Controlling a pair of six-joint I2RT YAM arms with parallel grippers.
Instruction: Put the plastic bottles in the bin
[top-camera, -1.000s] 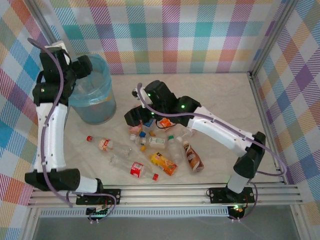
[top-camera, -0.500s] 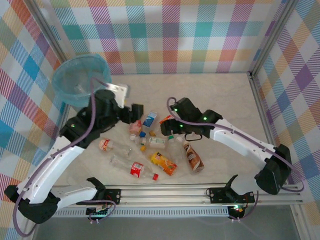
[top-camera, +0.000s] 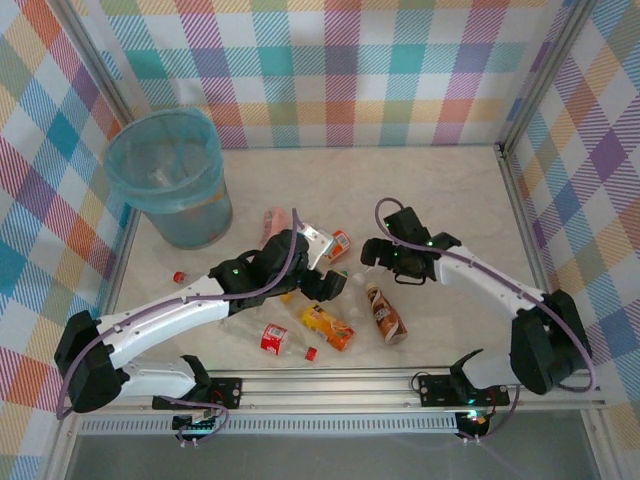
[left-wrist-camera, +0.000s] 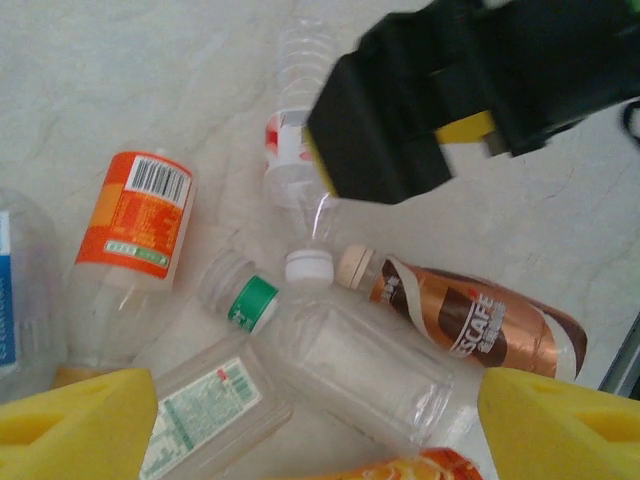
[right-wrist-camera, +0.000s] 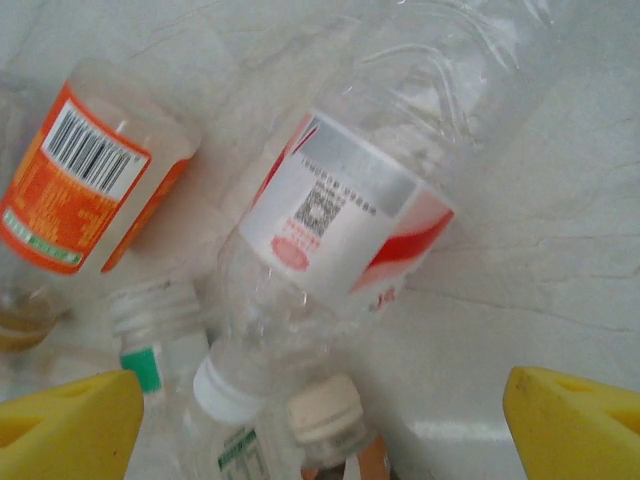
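L end effector (left-wrist-camera: 318, 415) wide, empty, over green-cap clear bottle (left-wrist-camera: 350, 365). R end effector (right-wrist-camera: 320, 420) wide, empty, over red-label clear bottle (right-wrist-camera: 340, 220). Bottle pile (top-camera: 328, 327) centre of surface (top-camera: 450, 190), toward near edge; bin (top-camera: 198, 222) far-left corner. Risk: both arms crowd same pile, so collision likely, or a neighbour bottle gets pinched too.

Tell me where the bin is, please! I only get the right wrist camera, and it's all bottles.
Observer: The bin stands far back on the left side of the table.
Operator: What's the other arm doing?
Observer: The left gripper hangs open above a clear bottle with a green cap, holding nothing.
Operator: Are there bottles I'm missing?
Observer: Yes, an orange bottle lies nearer the table's front edge.
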